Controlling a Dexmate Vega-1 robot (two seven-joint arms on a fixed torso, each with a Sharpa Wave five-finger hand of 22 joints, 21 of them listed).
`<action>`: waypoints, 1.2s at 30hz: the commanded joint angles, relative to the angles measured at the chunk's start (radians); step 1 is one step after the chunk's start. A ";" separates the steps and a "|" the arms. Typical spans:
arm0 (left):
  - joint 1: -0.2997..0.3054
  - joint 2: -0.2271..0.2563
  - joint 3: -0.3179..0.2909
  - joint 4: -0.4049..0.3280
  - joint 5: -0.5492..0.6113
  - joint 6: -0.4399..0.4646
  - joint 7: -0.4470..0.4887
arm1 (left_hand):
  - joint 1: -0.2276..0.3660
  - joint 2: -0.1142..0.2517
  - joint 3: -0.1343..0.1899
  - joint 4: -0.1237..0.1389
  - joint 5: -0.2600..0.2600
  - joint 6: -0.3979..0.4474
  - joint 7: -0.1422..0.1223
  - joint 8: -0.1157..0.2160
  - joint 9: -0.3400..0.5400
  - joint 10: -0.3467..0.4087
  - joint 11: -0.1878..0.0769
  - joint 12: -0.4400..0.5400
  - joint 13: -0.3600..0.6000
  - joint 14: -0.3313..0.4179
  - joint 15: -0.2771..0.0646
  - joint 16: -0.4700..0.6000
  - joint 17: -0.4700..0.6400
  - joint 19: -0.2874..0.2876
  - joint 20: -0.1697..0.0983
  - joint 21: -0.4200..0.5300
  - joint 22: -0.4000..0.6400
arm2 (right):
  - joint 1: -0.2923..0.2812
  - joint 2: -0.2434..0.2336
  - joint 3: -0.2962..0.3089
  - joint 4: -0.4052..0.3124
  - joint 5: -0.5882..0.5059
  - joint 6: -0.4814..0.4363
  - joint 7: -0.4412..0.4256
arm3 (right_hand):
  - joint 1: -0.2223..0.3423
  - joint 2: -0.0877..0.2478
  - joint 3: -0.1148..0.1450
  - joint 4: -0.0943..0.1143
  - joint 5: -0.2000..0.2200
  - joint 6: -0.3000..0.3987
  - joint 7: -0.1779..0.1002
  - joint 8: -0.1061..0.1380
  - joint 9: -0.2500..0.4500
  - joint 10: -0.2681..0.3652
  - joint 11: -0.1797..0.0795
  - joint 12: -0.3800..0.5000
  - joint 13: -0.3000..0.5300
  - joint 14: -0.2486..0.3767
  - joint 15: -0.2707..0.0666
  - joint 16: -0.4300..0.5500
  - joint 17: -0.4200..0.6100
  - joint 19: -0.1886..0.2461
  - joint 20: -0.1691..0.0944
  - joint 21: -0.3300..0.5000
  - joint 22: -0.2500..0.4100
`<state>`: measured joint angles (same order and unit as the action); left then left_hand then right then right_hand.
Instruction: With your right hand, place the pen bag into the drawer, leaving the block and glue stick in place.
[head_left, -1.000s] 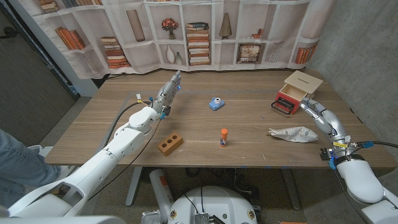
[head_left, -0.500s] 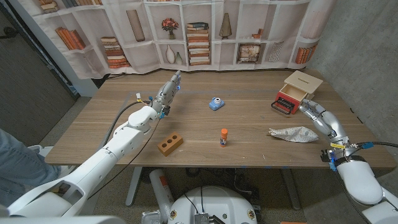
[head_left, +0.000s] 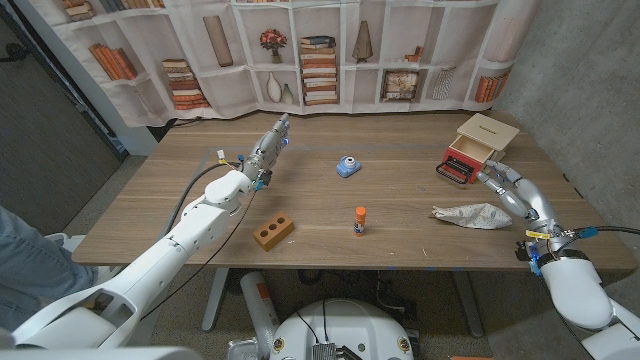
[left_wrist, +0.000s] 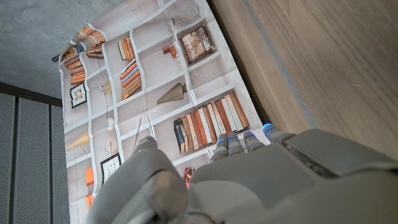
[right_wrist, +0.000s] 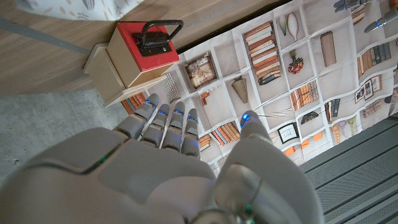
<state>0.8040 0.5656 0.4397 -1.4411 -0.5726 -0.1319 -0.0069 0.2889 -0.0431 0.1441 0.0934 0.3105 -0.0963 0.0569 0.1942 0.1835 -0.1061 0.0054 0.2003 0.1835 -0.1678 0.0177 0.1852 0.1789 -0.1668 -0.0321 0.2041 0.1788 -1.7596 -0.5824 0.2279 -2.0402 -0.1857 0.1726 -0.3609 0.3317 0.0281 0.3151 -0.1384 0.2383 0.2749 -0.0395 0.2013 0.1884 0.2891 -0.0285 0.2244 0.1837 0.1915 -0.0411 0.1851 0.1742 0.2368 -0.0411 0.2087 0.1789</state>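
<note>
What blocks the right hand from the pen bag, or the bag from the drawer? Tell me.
Nothing visible blocks either path. The right hand hangs between the pen bag and the drawer, fingers empty, with bare table around it. The drawer is already pulled open.

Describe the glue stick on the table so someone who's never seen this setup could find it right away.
Start at the wooden table and look to the middle of its near edge. The glue stick stands upright there, alone, between the brown block and the grey pen bag. It is a small white tube with an orange cap, the only upright orange-topped thing on the table.
</note>
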 joint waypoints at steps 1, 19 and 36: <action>-0.012 -0.004 0.003 0.013 0.000 0.002 -0.009 | 0.006 0.006 -0.003 0.001 -0.001 0.003 -0.005 0.004 0.004 -0.001 -0.002 0.003 0.005 -0.008 0.002 0.000 0.003 -0.070 -0.021 -0.002 0.005 | -0.011 -0.009 -0.004 -0.022 -0.045 -0.060 -0.008 | 0.031 0.017 0.020 -0.010 0.003 -0.011 -0.001 -0.006 0.002 0.001 -0.009 -0.006 0.002 0.009 -0.019 -0.001 0.003 0.006 -0.034 -0.006 0.003; -0.011 -0.003 0.000 0.008 0.001 0.007 0.003 | 0.008 0.007 -0.006 0.001 -0.002 0.003 -0.007 0.003 0.004 -0.001 -0.003 0.003 0.005 -0.010 0.002 0.000 0.003 -0.075 -0.019 -0.003 0.005 | -0.017 -0.040 0.002 -0.044 -0.075 -0.120 0.007 | 0.111 0.022 0.055 -0.040 -0.003 -0.039 -0.011 -0.010 0.002 -0.020 -0.013 -0.015 0.002 -0.005 -0.016 -0.007 0.002 -0.007 -0.032 -0.014 0.000; -0.010 -0.005 0.002 0.001 0.005 0.007 0.009 | 0.008 0.009 -0.009 0.001 -0.003 0.003 -0.008 0.003 0.004 -0.002 -0.002 0.003 0.005 -0.011 0.002 0.000 0.003 -0.077 -0.017 -0.003 0.005 | -0.044 -0.048 0.021 -0.081 -0.092 -0.191 0.041 | 0.167 0.004 0.073 -0.046 -0.008 -0.071 -0.021 -0.015 0.002 -0.048 -0.013 -0.024 0.002 -0.025 -0.012 -0.010 0.002 -0.023 -0.028 -0.018 0.000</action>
<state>0.7936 0.5616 0.4399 -1.4344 -0.5717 -0.1266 -0.0021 0.2929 -0.0391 0.1376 0.0950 0.3106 -0.0927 0.0533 0.1941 0.1834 -0.1061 0.0053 0.2002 0.1835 -0.1678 0.0177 0.1852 0.1789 -0.1668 -0.0321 0.2041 0.1788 -1.7901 -0.6248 0.2387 -2.1020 -0.2663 0.0248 -0.3392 0.4840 0.0303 0.3792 -0.1817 0.2305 0.2140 -0.0606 0.1872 0.1883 0.2443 -0.0408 0.2031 0.1837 0.1728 -0.0412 0.1772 0.1742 0.2166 -0.0394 0.1952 0.1767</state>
